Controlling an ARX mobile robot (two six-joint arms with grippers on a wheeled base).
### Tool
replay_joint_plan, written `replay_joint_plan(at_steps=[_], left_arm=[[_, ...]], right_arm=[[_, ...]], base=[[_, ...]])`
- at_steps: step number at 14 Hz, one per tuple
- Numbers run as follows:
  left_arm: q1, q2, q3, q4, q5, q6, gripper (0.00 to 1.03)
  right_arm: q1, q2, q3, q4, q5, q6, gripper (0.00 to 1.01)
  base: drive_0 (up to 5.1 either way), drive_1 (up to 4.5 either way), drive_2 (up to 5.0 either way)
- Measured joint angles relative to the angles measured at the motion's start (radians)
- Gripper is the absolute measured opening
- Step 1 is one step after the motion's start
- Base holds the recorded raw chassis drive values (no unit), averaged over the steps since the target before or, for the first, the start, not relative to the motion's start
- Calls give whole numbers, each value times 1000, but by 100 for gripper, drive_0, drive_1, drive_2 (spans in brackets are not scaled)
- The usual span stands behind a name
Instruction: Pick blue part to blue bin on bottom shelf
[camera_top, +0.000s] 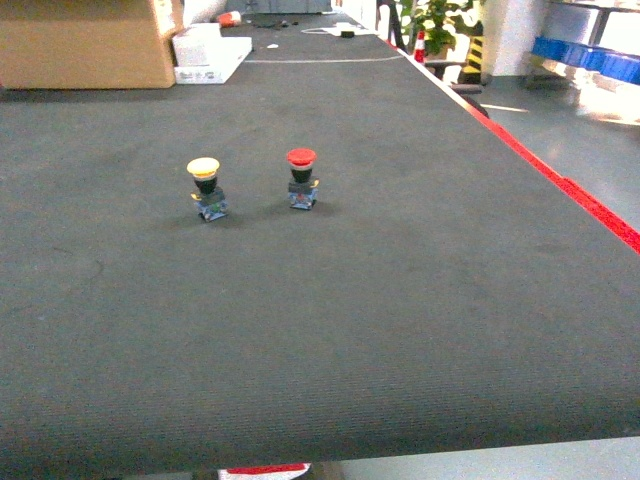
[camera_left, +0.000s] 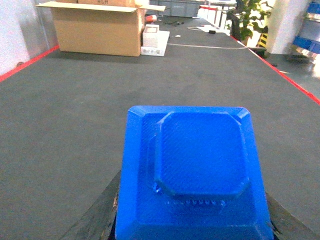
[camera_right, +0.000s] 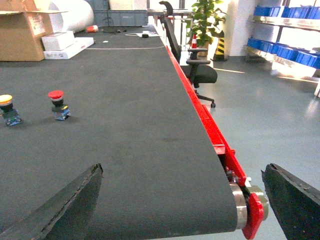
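Observation:
The blue part (camera_left: 200, 150), a square blue plastic piece with a raised octagonal centre, fills the lower middle of the left wrist view. My left gripper (camera_left: 192, 205) is shut on it, with a dark finger (camera_left: 102, 210) showing at each lower side. It hangs over the dark belt (camera_left: 75, 115). My right gripper (camera_right: 182, 170) is open and empty over the belt's near right corner. Neither gripper shows in the head view. Blue bins (camera_right: 280, 50) stand on a steel rack across the aisle; I cannot tell which level is the bottom shelf.
A yellow push button (camera_top: 206, 188) and a red push button (camera_top: 302, 177) stand on the belt (camera_top: 400, 300). A cardboard box (camera_top: 85, 45) and white boxes (camera_top: 205, 52) sit at the far end. The red belt edge (camera_right: 205, 115) runs along the right, with an office chair (camera_right: 200, 70) beyond.

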Motion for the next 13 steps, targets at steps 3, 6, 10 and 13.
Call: replay_joint_plan(at_steps=[3,6,10,13], left_arm=[[0,0,0,0,0,0,43],[0,0,0,0,0,0,43],[0,0,0,0,0,0,43],[0,0,0,0,0,0,43]], right_arm=[[0,0,0,0,0,0,98],[0,0,0,0,0,0,98],[0,0,0,0,0,0,98],[0,0,0,0,0,0,98]], base=[[-155,-155,-155],[-152,-152,-152],[-157,-157,-157],[-153,-153,-153]])
